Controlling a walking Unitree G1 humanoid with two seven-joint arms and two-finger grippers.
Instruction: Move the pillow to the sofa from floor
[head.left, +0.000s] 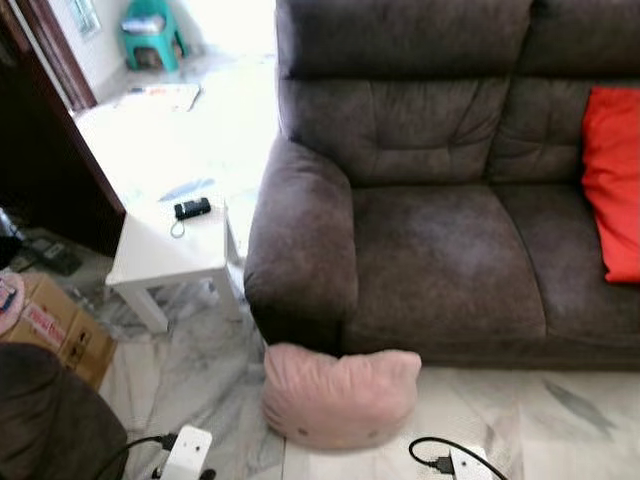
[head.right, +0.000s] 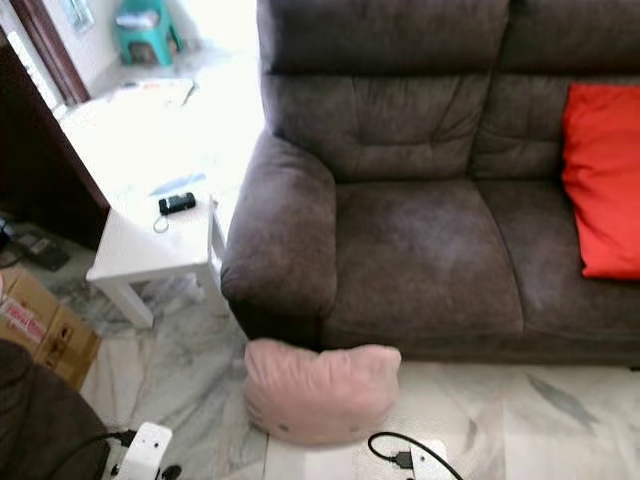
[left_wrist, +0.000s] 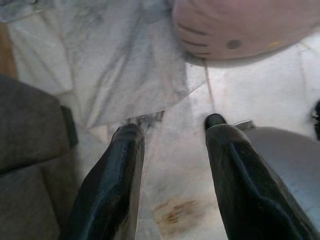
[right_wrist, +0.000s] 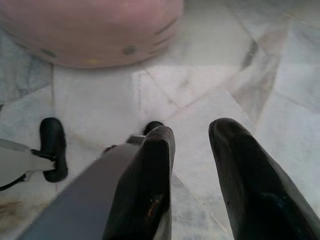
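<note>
A pink pillow (head.left: 340, 396) with a cat face lies on the marble floor, leaning against the front of the dark brown sofa (head.left: 440, 250) below its left armrest. It also appears in the left wrist view as the pillow (left_wrist: 240, 27) and in the right wrist view as the pillow (right_wrist: 90, 30). My left gripper (left_wrist: 172, 132) hangs open over the floor, short of the pillow, with nothing between its fingers. My right gripper (right_wrist: 192, 135) is open too, above bare tiles, a little way from the pillow.
A red cushion (head.left: 612, 180) rests on the sofa's right seat. A small white side table (head.left: 165, 250) with a black device (head.left: 192, 208) stands left of the armrest. A cardboard box (head.left: 50, 325) and a dark seat (head.left: 50, 420) are at the left.
</note>
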